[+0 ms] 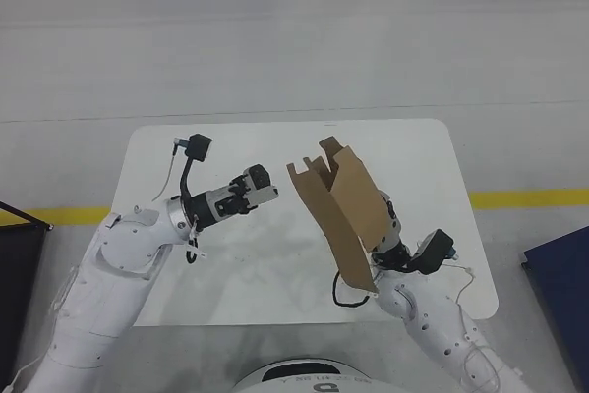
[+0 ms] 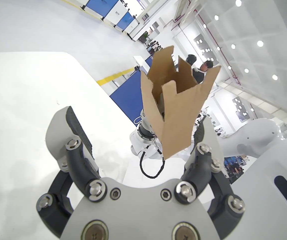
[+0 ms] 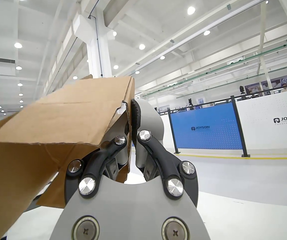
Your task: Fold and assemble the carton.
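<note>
Clearly the right gripper is the holder at this moment: its pads are pressed together on one wall of the carton, close to the carton's near end. That pinch keeps the brown cardboard lifted above the right half of the table, tilted, with its flapped end turned toward the other arm. The carton is opened into a tube, and the flaps at that end stand out unfolded, with notches between them (the tube looks somewhat skewed rather than square). Holding it in the air this way seems meant to give the free arm room to work all round the flaps, which the tabletop would otherwise block.

The left gripper hangs just beside the flapped end, apart from it, with its jaws spread wide and nothing between them. It faces the carton's outer side near the flaps, which suits pushing or folding a flap inward as the next step. Since only a single wall is clamped, a firm push could swing the carton in the grip.
</note>
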Motion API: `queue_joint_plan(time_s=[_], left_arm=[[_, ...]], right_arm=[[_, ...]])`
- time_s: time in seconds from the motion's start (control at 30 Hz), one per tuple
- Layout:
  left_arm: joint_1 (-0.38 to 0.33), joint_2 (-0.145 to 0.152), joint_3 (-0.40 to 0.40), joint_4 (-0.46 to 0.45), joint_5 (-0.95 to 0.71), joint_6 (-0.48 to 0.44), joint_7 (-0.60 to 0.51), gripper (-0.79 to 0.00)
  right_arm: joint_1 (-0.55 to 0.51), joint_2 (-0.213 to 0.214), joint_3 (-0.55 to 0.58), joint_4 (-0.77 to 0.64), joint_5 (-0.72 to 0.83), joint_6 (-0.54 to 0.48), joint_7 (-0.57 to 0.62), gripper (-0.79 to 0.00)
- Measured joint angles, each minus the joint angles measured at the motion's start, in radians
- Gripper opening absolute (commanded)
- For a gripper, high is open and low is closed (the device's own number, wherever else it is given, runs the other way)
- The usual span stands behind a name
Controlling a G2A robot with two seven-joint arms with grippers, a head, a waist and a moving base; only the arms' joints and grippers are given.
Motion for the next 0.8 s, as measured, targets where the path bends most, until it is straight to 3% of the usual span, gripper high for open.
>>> queue_joint_plan(time_s=[0.5,0.8], left_arm=[[-0.107,-0.021,0.112,0.025,0.095,0.087,0.054,0.000],[-0.129,-0.023,0.137,0.031,0.158,0.141,0.036,-0.037]], right_arm=[[0.001,-0.012,-0.023,0.004,-0.063,-0.028,0.053,-0.785],[0.011,-0.025,-0.026,0.026,-0.069,-0.035,0.047,-0.785]])
